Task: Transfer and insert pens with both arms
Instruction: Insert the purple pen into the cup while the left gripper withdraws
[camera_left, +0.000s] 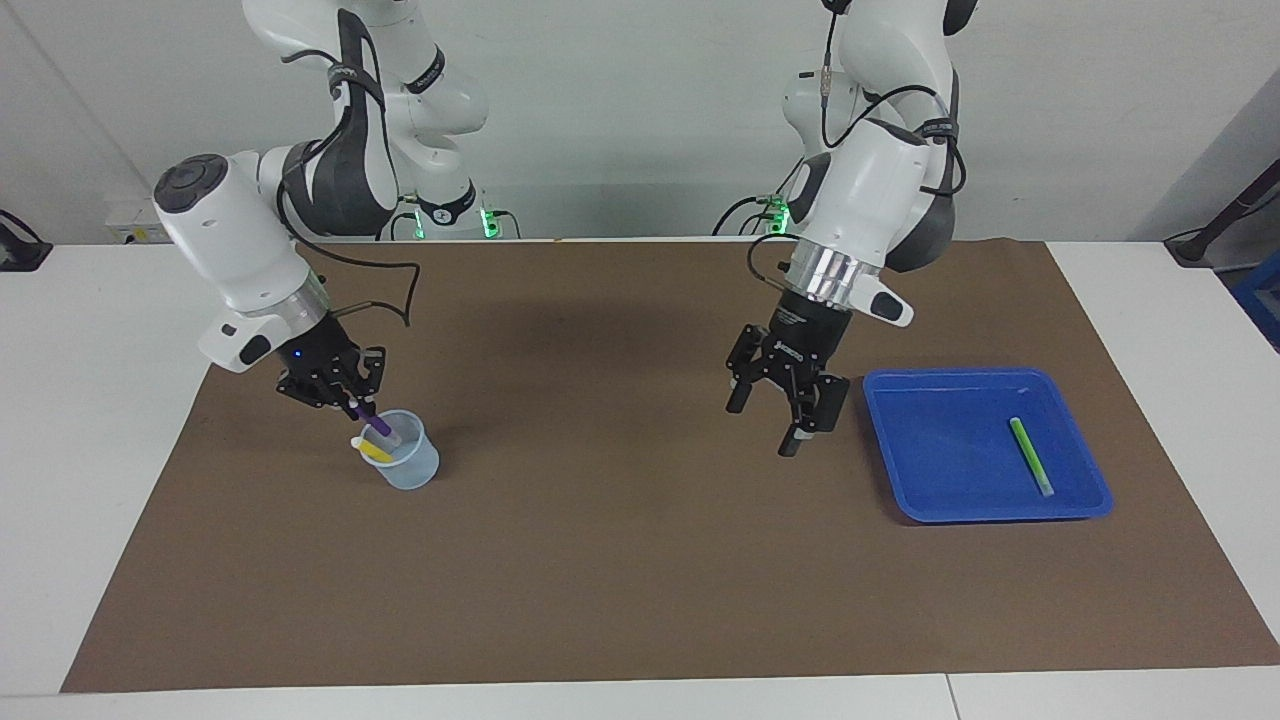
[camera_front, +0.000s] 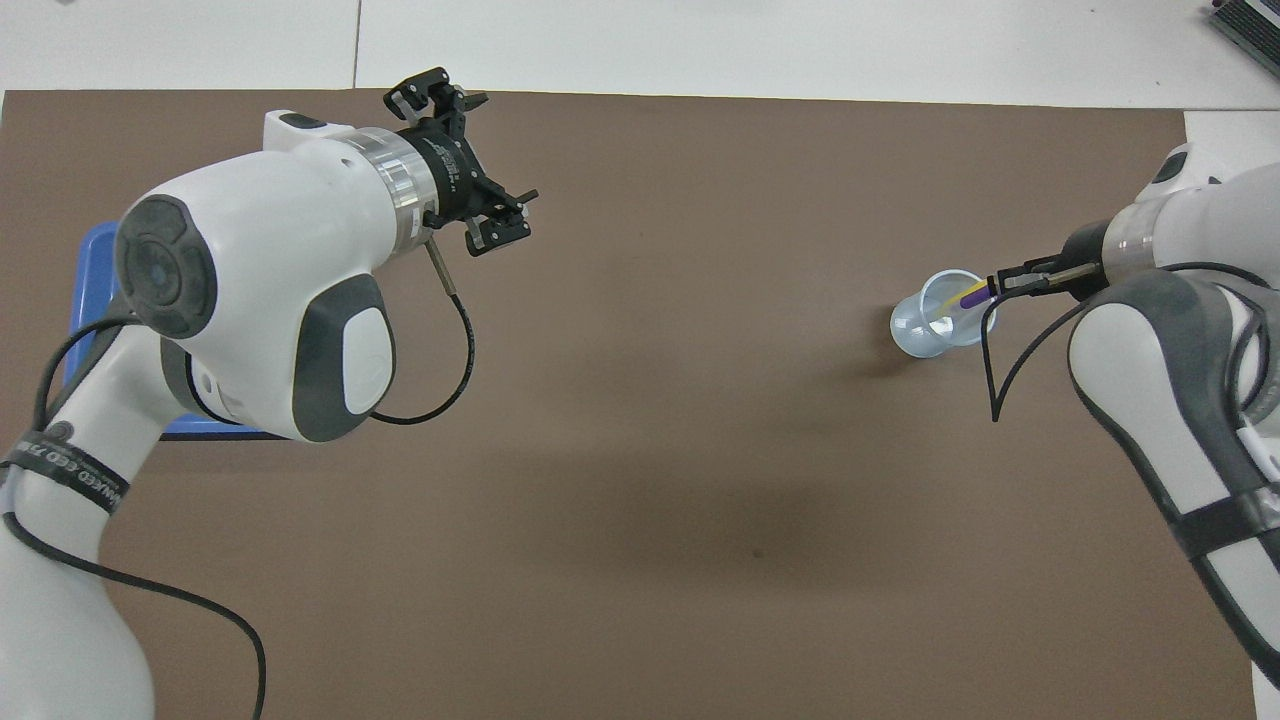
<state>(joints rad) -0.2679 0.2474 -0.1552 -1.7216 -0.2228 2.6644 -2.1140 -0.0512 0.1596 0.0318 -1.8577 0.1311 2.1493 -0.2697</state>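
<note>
Right gripper (camera_left: 358, 408) pinches the purple pen (camera_left: 377, 426), tip inside the clear cup (camera_left: 408, 465) beside the yellow pen (camera_left: 375, 452). Left gripper (camera_left: 787, 412), wide and bare, hangs beside the blue tray (camera_left: 940, 505) holding the green pen (camera_left: 1030, 456).

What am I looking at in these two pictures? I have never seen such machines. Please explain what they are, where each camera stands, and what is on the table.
These are two white robot arms, each ending in a black two-finger gripper. One picture looks at them from across the table; the other looks down from above their own end, so the sides appear swapped.

A brown mat covers the table. On it stand a clear cup and a blue tray.

The right gripper is shut on a purple pen, whose lower end is inside the cup. A yellow pen already leans there.

The left gripper is open and empty, over the mat beside the tray. A green pen lies in the tray, probably the next to be picked up.
</note>
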